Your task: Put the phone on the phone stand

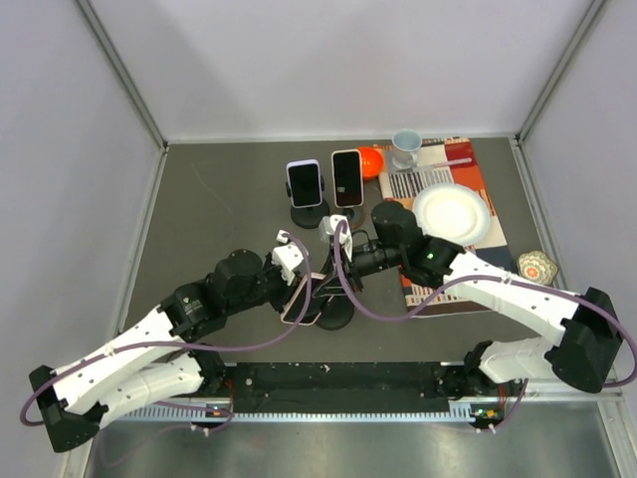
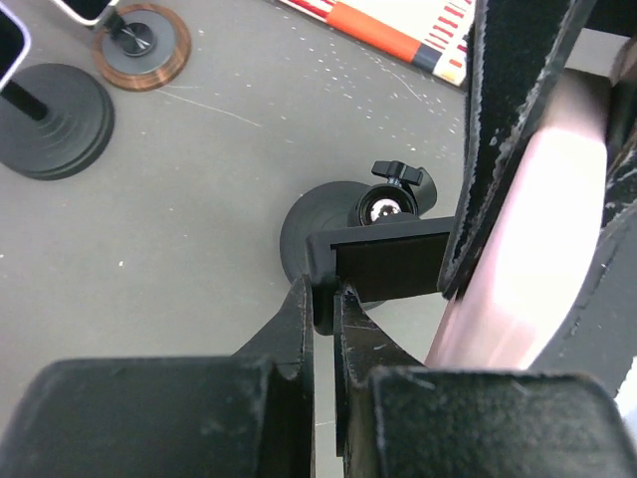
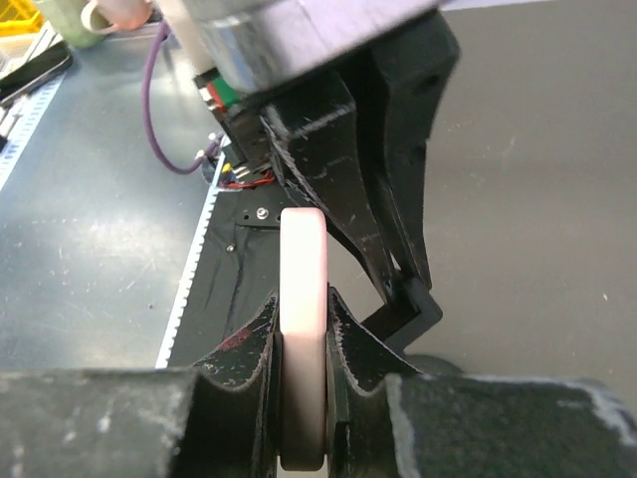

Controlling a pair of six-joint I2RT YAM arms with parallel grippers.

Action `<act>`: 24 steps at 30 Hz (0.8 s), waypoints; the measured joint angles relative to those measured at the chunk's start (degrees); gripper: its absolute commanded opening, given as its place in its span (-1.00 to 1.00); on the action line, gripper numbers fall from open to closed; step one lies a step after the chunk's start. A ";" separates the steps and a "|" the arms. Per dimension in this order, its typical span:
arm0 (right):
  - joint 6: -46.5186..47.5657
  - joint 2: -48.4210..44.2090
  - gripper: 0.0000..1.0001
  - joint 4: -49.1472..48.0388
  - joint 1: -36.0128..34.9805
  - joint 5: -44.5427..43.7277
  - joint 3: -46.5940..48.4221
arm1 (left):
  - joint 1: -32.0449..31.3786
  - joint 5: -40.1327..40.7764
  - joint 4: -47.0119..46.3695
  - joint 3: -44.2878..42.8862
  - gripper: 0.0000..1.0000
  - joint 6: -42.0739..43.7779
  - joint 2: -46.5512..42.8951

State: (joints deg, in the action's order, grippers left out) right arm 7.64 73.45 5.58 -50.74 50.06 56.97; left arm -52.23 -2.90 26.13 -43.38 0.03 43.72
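Gripping pink phone (image 3: 303, 261), right tool (image 3: 304, 311) sits beside left tool (image 2: 324, 299) pinching phone stand (image 2: 386, 265).

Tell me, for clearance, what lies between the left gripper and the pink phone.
The stand's black cradle, pinched by the left gripper, reaches toward the pink phone; left wrist view shows it.

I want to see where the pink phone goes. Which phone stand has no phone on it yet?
The stand nearest the arms, beside the pink phone. The left back stand and right back stand each already carry a phone.
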 measured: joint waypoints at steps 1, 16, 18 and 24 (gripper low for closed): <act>-1.33 -0.26 -1.00 0.13 0.00 -1.53 0.00 | -0.07 1.01 -0.09 0.00 -1.00 -0.04 -0.17; -19.39 1.75 -1.00 21.62 -4.22 -30.62 12.83 | -0.81 11.43 -0.74 0.00 -1.00 -4.85 -1.97; -20.79 2.16 -1.00 24.30 -5.38 -35.36 14.67 | -0.81 12.22 -1.01 0.00 -1.00 -5.33 -2.23; -27.17 3.56 -1.00 26.49 -7.28 -44.22 17.44 | -1.60 16.83 -1.62 0.00 -1.00 -5.68 -3.61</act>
State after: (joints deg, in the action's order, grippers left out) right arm -19.53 77.01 32.08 -58.02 5.85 74.41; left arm -53.82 13.93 24.51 -43.38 -5.65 40.12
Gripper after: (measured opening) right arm 0.128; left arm 0.046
